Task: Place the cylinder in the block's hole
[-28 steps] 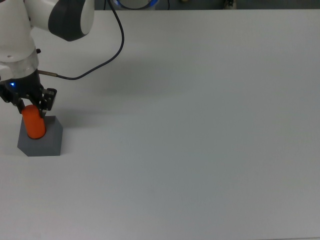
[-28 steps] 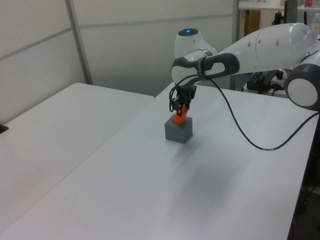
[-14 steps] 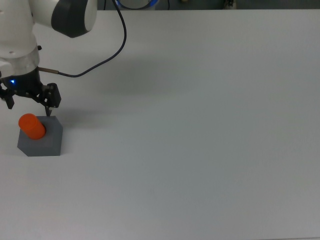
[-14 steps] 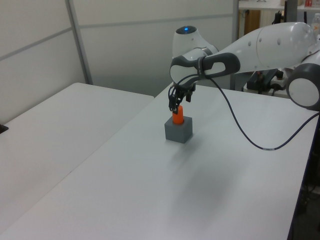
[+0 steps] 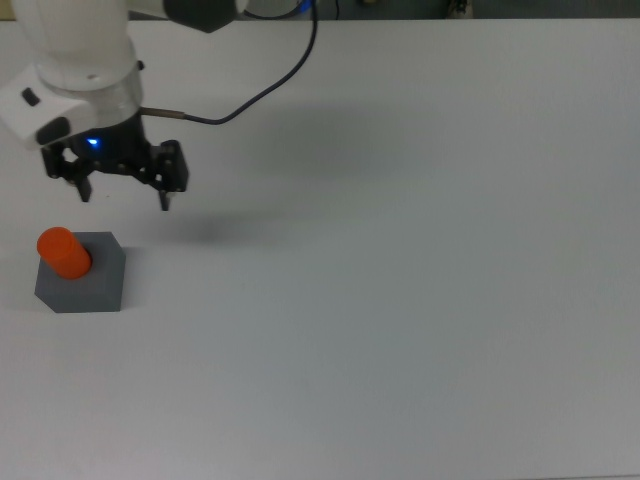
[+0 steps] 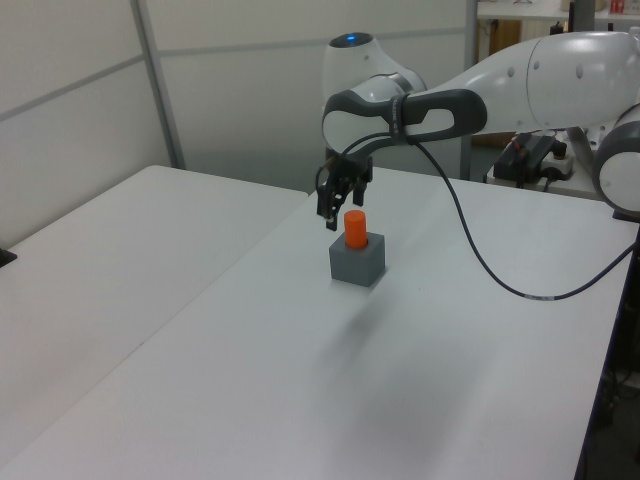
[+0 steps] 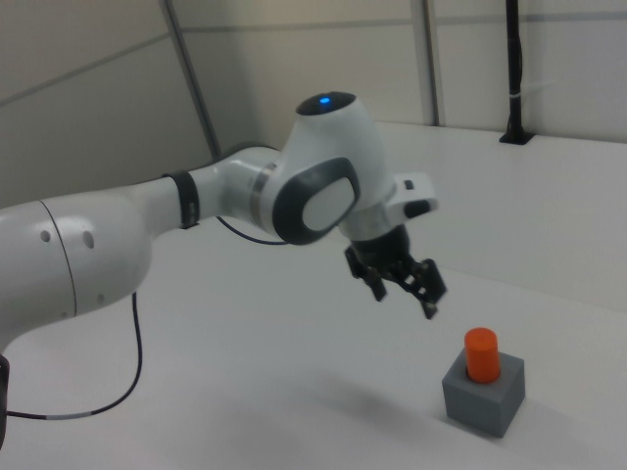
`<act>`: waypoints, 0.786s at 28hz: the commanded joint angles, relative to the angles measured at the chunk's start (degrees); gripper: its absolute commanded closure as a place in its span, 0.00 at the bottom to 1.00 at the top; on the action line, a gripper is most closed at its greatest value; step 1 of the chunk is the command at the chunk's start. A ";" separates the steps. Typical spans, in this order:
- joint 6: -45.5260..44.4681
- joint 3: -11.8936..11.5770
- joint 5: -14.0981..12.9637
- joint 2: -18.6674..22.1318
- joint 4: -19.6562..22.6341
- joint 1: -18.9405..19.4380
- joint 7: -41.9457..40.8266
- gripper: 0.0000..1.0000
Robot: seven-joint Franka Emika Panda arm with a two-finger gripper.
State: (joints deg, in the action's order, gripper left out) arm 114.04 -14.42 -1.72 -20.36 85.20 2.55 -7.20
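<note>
Since approx 1 s ago: jaws let go of the small bright orange-red cylinder (image 5: pixel 63 252), and the black two-finger gripper (image 5: pixel 125 188) has lifted and pulled off toward the top view's right. Now it hangs above bare white table (image 5: pixel 400 300), well apart from the cylinder, jaws spread w/ nothing between them. Cylinder hasn't shifted since half a sec ago; it stands upright in the round hole of the dark grey matte cube-like block (image 5: pixel 88 285), lower part sunk in, upper part sticking up above the top face. Hole itself is hidden by the cylinder.

Judgement: insertion looks done, arm is in retreat; nothing left but clearing away. Can't tell if cylinder is seated fully to the bottom.

Materials: cylinder (image 7: pixel 481 353) smooth-sided, flat round top, narrower than block. Block (image 7: pixel 482 394) has flat faces, crisp edges, dull finish, no glare. Table is plain matte white, smooth. Thin dark cable (image 5: pixel 270 85) loops across it from the arm's wrist.
</note>
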 commanded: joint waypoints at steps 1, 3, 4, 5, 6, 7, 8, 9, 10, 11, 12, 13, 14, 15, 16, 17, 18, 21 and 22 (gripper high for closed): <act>-4.79 2.20 -0.04 0.58 -2.06 0.08 3.06 0.00; -5.93 2.81 -0.04 0.67 -2.15 0.08 3.50 0.00; -6.54 2.99 0.05 0.76 -2.15 0.08 3.51 0.00; -7.51 3.17 0.23 0.76 -2.15 0.08 3.42 0.00; -7.78 3.17 0.32 0.76 -2.15 0.08 3.42 0.00; -7.87 3.25 0.49 0.76 -2.15 0.17 3.42 0.00; -7.87 3.43 0.58 0.67 -2.06 0.26 3.42 0.00; -7.87 3.78 0.75 0.58 -2.06 0.26 3.42 0.00; -7.87 4.13 0.84 0.58 -2.06 0.35 3.24 0.00; -7.87 4.39 0.84 0.58 -2.06 0.43 3.24 0.00; -7.87 4.40 0.84 0.58 -2.06 0.43 3.16 0.00; -7.87 4.40 0.84 0.58 -2.06 0.43 3.15 0.00; -7.87 4.40 0.84 0.58 -1.97 0.43 3.15 0.00; -7.96 4.40 0.84 0.67 -1.97 0.43 3.07 0.00; -7.96 4.40 0.84 0.58 -1.88 0.43 3.07 0.00; -7.96 4.40 0.84 0.67 -1.80 0.52 3.07 0.00; -7.96 4.48 0.84 0.58 -1.79 0.52 3.07 0.00; -7.87 4.49 0.93 0.49 -1.79 0.52 2.98 0.00; -7.87 4.40 0.93 0.49 -1.79 0.52 2.98 0.00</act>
State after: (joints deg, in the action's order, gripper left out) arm 107.68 -9.99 -1.69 -20.29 83.27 2.71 -4.84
